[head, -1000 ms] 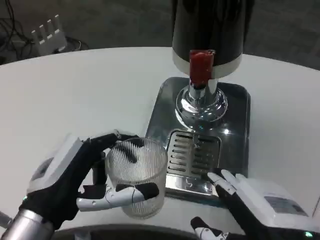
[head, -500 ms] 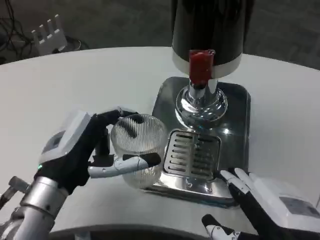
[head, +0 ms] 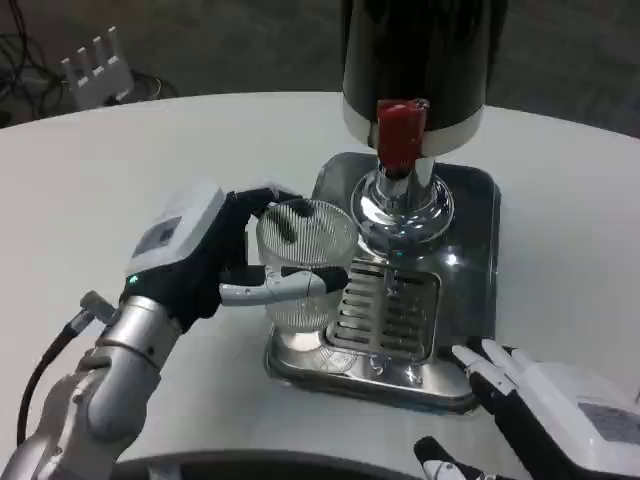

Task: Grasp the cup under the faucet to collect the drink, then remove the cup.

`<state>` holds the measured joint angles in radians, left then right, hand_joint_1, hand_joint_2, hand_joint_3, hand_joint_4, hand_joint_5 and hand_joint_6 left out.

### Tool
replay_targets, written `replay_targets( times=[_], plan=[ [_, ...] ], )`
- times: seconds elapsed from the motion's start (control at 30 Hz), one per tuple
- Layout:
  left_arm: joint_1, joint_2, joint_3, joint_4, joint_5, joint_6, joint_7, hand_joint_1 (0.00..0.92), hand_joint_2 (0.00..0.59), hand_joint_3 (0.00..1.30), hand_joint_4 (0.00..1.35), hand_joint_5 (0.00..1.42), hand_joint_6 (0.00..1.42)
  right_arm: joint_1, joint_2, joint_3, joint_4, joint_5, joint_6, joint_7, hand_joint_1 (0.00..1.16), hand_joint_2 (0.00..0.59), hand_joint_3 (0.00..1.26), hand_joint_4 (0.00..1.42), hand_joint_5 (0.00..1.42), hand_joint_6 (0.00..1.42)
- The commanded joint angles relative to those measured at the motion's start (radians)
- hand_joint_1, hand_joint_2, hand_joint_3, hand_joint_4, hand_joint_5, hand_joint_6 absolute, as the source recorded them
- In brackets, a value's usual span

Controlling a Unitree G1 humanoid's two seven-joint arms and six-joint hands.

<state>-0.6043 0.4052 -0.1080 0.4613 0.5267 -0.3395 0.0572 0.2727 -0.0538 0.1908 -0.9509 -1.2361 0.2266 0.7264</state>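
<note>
The ribbed clear cup (head: 303, 268) is held by the left hand (head: 205, 258), fingers wrapped round it from the side: a white and black finger is laid across the front wall and dark fingertips can be seen through the glass at the back. The cup is kept upright, and it looks empty as far as can be told. It's held at the left edge of the steel drip tray (head: 470, 215), partly over the tray's slotted grate (head: 395, 305), so it sits just left of and a bit nearer than the faucet (head: 401, 135) with its red tap handle, not squarely under it. The base is lifted clear of the tray.

The faucet is mounted on a black dispenser (head: 420, 50) with a chrome base that stands on the back half of the tray. All of this is set on the white bench (head: 150, 150).

The right hand (head: 545, 415) is seen low at the bottom right corner, near the front edge of the bench, fingers spread apart with nothing held in them, well apart from the cup and just off the tray's front right corner.

A white router with cables is seen on the floor beyond the bench at top left
</note>
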Motion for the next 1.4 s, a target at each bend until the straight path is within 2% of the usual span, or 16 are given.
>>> replay_targets(
  times=[0.03, 0.37, 0.5, 0.63, 0.73, 0.8, 0.87, 0.9, 1.0, 1.1, 1.4],
  plan=[
    [-0.07, -0.02, -0.032, 0.055, 0.013, -0.018, 0.05, 0.443, 0.061, 1.04, 1.1, 1.24, 1.15, 0.022, -0.004, -0.01, -0.025, 0.015, -0.016, 0.008, 0.31, 0.43, 0.09, 0.0, 0.0, 0.0],
    [-0.179, -0.091, -0.113, 0.148, 0.046, -0.012, 0.086, 0.435, 0.064, 1.04, 1.1, 1.24, 1.15, 0.047, -0.013, -0.048, -0.043, 0.046, -0.026, 0.007, 0.31, 0.43, 0.09, 0.0, 0.0, 0.0],
    [-0.198, -0.103, -0.14, 0.167, 0.053, -0.015, 0.093, 0.434, 0.064, 1.04, 1.1, 1.25, 1.15, 0.055, -0.017, -0.057, -0.047, 0.056, -0.026, 0.01, 0.31, 0.43, 0.09, 0.0, 0.0, 0.0],
    [-0.206, -0.105, -0.154, 0.173, 0.052, -0.013, 0.083, 0.428, 0.061, 0.99, 1.04, 1.18, 1.12, 0.057, -0.017, -0.062, -0.048, 0.065, -0.025, 0.01, 0.32, 0.43, 0.1, 0.0, 0.0, 0.0],
    [-0.205, -0.102, -0.163, 0.173, 0.051, -0.002, 0.058, 0.364, 0.04, 0.88, 0.86, 1.0, 0.93, 0.059, -0.019, -0.065, -0.047, 0.071, -0.026, 0.011, 0.32, 0.432, 0.1, 0.0, 0.0, 0.0],
    [-0.201, -0.099, -0.167, 0.17, 0.052, 0.007, 0.047, 0.322, 0.04, 0.84, 0.77, 0.91, 0.85, 0.059, -0.02, -0.065, -0.047, 0.075, -0.026, 0.01, 0.32, 0.433, 0.1, 0.0, 0.0, 0.0],
    [-0.196, -0.093, -0.169, 0.166, 0.051, 0.013, 0.034, 0.287, 0.041, 0.79, 0.64, 0.74, 0.71, 0.057, -0.021, -0.064, -0.045, 0.077, -0.027, 0.01, 0.32, 0.434, 0.1, 0.0, 0.0, 0.0],
    [-0.194, -0.089, -0.17, 0.165, 0.051, 0.015, 0.029, 0.279, 0.04, 0.78, 0.62, 0.71, 0.66, 0.056, -0.02, -0.062, -0.044, 0.078, -0.027, 0.01, 0.32, 0.435, 0.1, 0.0, 0.0, 0.01],
    [-0.189, -0.079, -0.169, 0.162, 0.048, 0.018, 0.015, 0.259, 0.039, 0.74, 0.55, 0.64, 0.59, 0.056, -0.018, -0.059, -0.041, 0.081, -0.027, 0.004, 0.32, 0.436, 0.1, 0.0, 0.0, 0.01],
    [-0.186, -0.072, -0.169, 0.155, 0.049, 0.026, 0.009, 0.212, 0.037, 0.61, 0.41, 0.48, 0.49, 0.056, -0.017, -0.058, -0.038, 0.085, -0.025, 0.0, 0.32, 0.436, 0.1, 0.0, 0.0, 0.01],
    [-0.174, -0.053, -0.166, 0.138, 0.042, 0.027, 0.003, 0.205, 0.037, 0.57, 0.36, 0.43, 0.44, 0.056, -0.015, -0.058, -0.032, 0.086, -0.023, -0.004, 0.32, 0.436, 0.11, 0.0, 0.0, 0.03]
  ],
)
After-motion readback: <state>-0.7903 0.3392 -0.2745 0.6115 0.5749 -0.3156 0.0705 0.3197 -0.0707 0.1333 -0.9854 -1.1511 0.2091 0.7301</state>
